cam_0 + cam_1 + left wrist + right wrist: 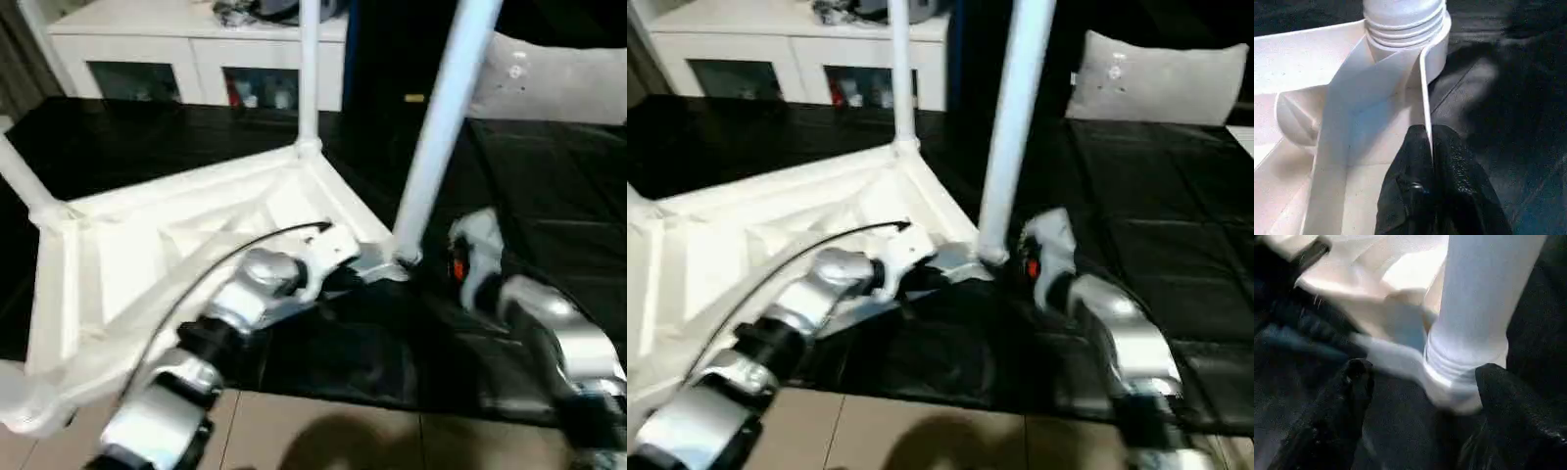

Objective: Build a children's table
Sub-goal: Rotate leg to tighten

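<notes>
Children's table [147,264] inverted; left gripper [1429,147] pinches its rim, right gripper [1420,377] spread around a leg [1484,298].

Upturned children's table [147,255] occupies the left of the black mat [549,176]; three upright legs are in view. Nearest leg [441,127] stands between left tool [1430,161], pinching the rim wall, and the spread right tool [1420,396]. Mat right of that leg is free.

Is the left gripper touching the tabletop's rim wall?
Touching. In the left wrist view, the left gripper is shut on the table's rim wall.
</notes>
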### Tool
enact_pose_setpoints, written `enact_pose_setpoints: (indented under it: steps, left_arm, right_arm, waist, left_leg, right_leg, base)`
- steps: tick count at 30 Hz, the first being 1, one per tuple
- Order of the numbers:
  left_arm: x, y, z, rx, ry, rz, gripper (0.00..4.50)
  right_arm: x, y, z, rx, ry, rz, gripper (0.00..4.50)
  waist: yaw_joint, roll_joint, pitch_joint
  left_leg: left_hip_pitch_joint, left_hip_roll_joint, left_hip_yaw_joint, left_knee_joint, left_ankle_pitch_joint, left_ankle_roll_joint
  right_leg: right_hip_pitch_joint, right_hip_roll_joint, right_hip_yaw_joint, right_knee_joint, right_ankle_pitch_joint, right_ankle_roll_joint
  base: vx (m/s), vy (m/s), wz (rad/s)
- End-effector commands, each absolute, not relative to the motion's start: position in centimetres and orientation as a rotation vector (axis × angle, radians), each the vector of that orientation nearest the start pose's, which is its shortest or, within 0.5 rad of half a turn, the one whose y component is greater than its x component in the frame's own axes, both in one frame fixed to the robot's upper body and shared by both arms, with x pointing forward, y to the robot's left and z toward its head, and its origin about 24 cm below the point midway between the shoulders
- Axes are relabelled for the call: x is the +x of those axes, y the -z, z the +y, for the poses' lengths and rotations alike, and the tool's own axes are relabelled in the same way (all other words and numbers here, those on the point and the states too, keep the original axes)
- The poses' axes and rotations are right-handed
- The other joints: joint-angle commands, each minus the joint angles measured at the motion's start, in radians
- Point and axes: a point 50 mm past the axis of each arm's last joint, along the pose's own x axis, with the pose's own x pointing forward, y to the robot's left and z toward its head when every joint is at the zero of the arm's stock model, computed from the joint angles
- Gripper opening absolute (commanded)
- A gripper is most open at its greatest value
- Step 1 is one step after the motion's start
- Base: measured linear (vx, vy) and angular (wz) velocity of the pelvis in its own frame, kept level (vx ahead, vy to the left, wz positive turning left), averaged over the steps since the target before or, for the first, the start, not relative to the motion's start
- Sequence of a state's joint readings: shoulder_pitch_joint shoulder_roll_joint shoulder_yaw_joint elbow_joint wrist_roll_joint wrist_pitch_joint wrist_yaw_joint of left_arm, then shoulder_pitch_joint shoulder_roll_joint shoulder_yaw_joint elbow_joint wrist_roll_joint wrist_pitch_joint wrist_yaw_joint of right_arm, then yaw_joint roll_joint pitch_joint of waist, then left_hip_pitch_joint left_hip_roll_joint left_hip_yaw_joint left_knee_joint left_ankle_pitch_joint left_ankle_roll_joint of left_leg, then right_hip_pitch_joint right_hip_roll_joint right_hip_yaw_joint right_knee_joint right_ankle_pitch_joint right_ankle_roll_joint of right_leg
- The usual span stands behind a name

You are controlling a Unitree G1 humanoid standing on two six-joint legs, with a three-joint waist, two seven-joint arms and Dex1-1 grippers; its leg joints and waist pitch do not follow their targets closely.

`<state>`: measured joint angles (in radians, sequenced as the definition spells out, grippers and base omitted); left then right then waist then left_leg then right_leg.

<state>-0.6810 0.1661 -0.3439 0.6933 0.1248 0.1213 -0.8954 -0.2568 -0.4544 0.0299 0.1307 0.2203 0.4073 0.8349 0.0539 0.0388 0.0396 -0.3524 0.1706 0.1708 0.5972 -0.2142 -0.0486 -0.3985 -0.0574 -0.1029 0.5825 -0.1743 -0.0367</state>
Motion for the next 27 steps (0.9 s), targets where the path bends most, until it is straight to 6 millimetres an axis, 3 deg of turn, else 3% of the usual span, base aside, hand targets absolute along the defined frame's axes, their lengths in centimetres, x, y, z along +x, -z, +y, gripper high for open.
enact_pose_setpoints:
  steps: [1, 2, 3, 4, 5, 8, 9, 11, 13, 19, 27]
  left_arm:
    - [32.0, -3.8, 7.7, 0.549, 1.317, 0.438, 0.0]
    - [32.0, -3.8, 7.7, 0.549, 1.317, 0.438, 0.0]
    - [31.7, -3.8, 7.9, 0.566, 1.358, 0.439, 0.0]
    - [31.6, -3.8, 8.1, 0.577, 1.381, 0.44, 0.0]
    - [31.3, -3.8, 8.4, 0.593, 1.429, 0.447, 0.0]
    - [30.6, -3.9, 9.2, 0.655, 1.548, 0.448, 0.0]
    - [30.6, -3.9, 9.8, 0.695, 1.58, 0.462, 0.0]
    - [30.5, -3.8, 10.0, 0.713, 1.598, 0.466, 0.0]
    - [30.3, -3.9, 10.5, 0.745, 1.647, 0.475, 0.0]
    - [30.0, -4.3, 10.8, 0.771, 1.713, 0.467, 0.0]
    - [29.7, -4.3, 10.4, 0.758, 1.744, 0.451, 0.0]
  right_arm:
    - [28.0, -7.2, -19.3, -0.162, -0.904, 0.325, 3.61]
    - [28.0, -7.2, -19.3, -0.162, -0.904, 0.325, 3.61]
    - [28.0, -7.3, -19.6, -0.173, -0.925, 0.326, 3.61]
    - [27.9, -7.3, -19.8, -0.178, -0.937, 0.328, 3.61]
    - [28.0, -7.5, -20.0, -0.187, -0.95, 0.32, 3.61]
    - [27.8, -7.8, -20.4, -0.21, -1.024, 0.307, 3.61]
    - [27.6, -7.9, -20.6, -0.206, -1.072, 0.315, 3.61]
    - [27.5, -7.9, -20.6, -0.199, -1.093, 0.32, 3.61]
    - [27.0, -8.0, -20.5, -0.179, -1.176, 0.338, 3.61]
    - [25.7, -7.9, -19.8, -0.089, -1.334, 0.402, 3.09]
    - [25.7, -7.4, -19.1, -0.049, -1.363, 0.421, 2.35]
  waist:
    - [0.007, -0.014, -0.057]
    - [0.008, -0.014, -0.057]
    - [0.007, -0.023, -0.056]
    - [0.012, -0.016, -0.055]
    - [0.011, -0.023, -0.056]
    - [0.019, -0.017, -0.057]
    - [0.021, -0.026, -0.057]
    - [0.033, -0.02, -0.057]
    - [0.04, -0.025, -0.058]
    - [0.049, -0.024, -0.058]
    - [0.057, -0.025, -0.059]
  left_leg:
    - [-0.009, 0.053, -0.022, -0.059, -0.094, 0.132]
    - [-0.006, 0.055, -0.021, -0.06, -0.1, 0.131]
    - [-0.006, 0.056, -0.02, -0.06, -0.101, 0.13]
    - [-0.005, 0.059, -0.021, -0.062, -0.108, 0.125]
    - [-0.003, 0.059, -0.02, -0.062, -0.107, 0.124]
    - [-0.003, 0.064, -0.021, -0.062, -0.1, 0.125]
    - [-0.001, 0.065, -0.018, -0.062, -0.096, 0.128]
    - [-0.001, 0.066, -0.017, -0.061, -0.092, 0.129]
    - [-0.001, 0.068, -0.017, -0.062, -0.088, 0.125]
    - [-0.002, 0.068, -0.017, -0.061, -0.085, 0.128]
    - [0.0, 0.065, -0.015, -0.061, -0.078, 0.107]
  right_leg:
    - [0.066, -0.097, 0.055, -0.088, -0.302, -0.118]
    - [0.064, -0.096, 0.055, -0.089, -0.311, -0.12]
    - [0.064, -0.096, 0.056, -0.089, -0.316, -0.119]
    - [0.061, -0.098, 0.057, -0.088, -0.33, -0.122]
    - [0.061, -0.097, 0.057, -0.088, -0.325, -0.124]
    - [0.061, -0.1, 0.06, -0.078, -0.275, -0.144]
    - [0.061, -0.099, 0.06, -0.077, -0.257, -0.152]
    - [0.061, -0.102, 0.061, -0.074, -0.261, -0.153]
    - [0.062, -0.102, 0.061, -0.072, -0.259, -0.153]
    - [0.063, -0.103, 0.059, -0.073, -0.28, -0.141]
    - [0.06, -0.102, 0.059, -0.075, -0.3, -0.13]
  base:
    - [0.0, 0.0, 0.0]
    - [0.0, 0.0, 0.0]
    - [0.0, 0.0, 0.0]
    - [0.0, 0.0, 0.0]
    - [0.0, 0.0, 0.0]
    - [0.0, 0.0, 0.0]
    - [0.0, 0.0, 0.0]
    - [0.0, 0.0, 0.0]
    - [0.0, 0.0, 0.0]
    - [0.0, 0.0, 0.0]
    - [0.0, 0.0, 0.0]
